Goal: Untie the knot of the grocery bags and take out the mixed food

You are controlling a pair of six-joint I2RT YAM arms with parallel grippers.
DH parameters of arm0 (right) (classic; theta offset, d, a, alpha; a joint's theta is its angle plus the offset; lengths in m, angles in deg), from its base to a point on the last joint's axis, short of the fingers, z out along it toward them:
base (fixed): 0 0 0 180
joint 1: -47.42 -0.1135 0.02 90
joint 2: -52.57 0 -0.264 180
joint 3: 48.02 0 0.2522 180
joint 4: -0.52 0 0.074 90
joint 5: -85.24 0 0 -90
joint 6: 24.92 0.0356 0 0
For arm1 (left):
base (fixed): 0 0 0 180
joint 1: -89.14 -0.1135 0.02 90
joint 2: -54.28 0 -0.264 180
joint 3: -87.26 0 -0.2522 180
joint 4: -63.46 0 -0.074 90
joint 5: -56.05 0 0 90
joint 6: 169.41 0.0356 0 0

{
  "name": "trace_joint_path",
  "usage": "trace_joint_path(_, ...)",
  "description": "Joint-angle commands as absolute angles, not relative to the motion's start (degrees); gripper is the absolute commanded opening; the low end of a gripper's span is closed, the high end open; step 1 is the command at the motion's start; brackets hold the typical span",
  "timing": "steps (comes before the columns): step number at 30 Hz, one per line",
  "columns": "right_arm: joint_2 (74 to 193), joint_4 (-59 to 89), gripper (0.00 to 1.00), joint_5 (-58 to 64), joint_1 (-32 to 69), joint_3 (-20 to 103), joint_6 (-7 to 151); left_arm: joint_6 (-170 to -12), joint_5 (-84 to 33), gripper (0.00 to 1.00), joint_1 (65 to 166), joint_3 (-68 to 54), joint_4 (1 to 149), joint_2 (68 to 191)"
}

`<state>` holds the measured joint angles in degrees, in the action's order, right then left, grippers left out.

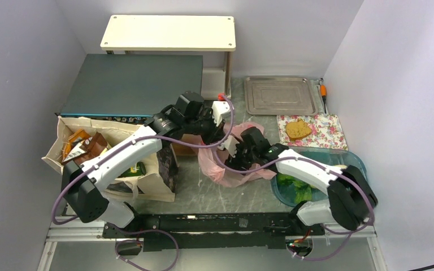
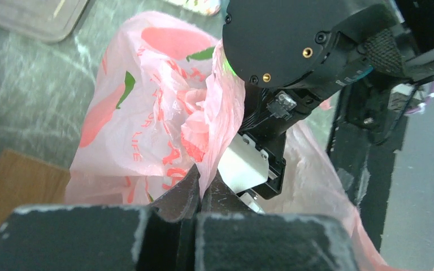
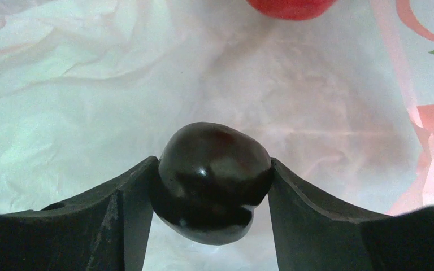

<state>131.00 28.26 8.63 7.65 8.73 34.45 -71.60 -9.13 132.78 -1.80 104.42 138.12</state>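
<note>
Right wrist: right gripper clamped on dark fruit, squarely between its jaws, inside bag; left gripper pinches bag film.

- You are working in a robot test cell in a lab, not a lived-in home: plain pale walls box the table in on three sides.
- Your left arm and right arm are bolted to a black rail at the near edge, with purple cables looping off them.
- A dark equipment box with small ports along its front edge sits at the back left.
- The rest is kitchen staging: a metal tray, a floral cloth carrying a bread slice, a small wooden shelf, a canvas tote and a pink plastic bag.
</note>
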Motion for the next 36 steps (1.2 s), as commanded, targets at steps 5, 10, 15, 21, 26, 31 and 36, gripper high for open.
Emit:
trace_joint_path(5, 112.1, 31.1, 0.34, 24.4, 5.8, 13.0, 34.5, -72.0, -10.0, 0.0, 132.1, -2.1, 105.7, 138.8)
trace_joint_path(10, 109.1, 36.9, 0.35, 26.1, 5.4, 13.3, 31.7, -72.5, -9.3, 0.0, 131.8, -1.5, 105.5, 139.4)
trace_joint_path(15, 113.0, 37.4, 0.33, 21.0, 5.4, 11.0, 32.8, -71.4, -8.7, 0.0, 131.8, -0.4, 105.7, 138.7)
trace_joint_path(21, 112.1, 35.5, 0.3, 18.5, 5.4, 9.4, 30.3, -70.7, -9.5, 0.0, 131.8, 0.1, 106.1, 136.7)
trace_joint_path(26, 107.0, 29.2, 0.3, 20.6, 5.4, 14.0, 34.9, -71.2, -11.1, 0.0, 131.4, -1.9, 107.3, 136.5)
trace_joint_path(31, 103.7, 26.6, 0.31, 21.3, 5.4, 23.9, 41.7, -69.4, -12.8, 0.0, 131.4, -5.1, 105.2, 134.2)
trace_joint_path(36, 102.9, 26.8, 0.31, 18.2, 5.5, 31.8, 45.5, -67.4, -16.0, 0.0, 131.3, -7.3, 103.3, 132.2)
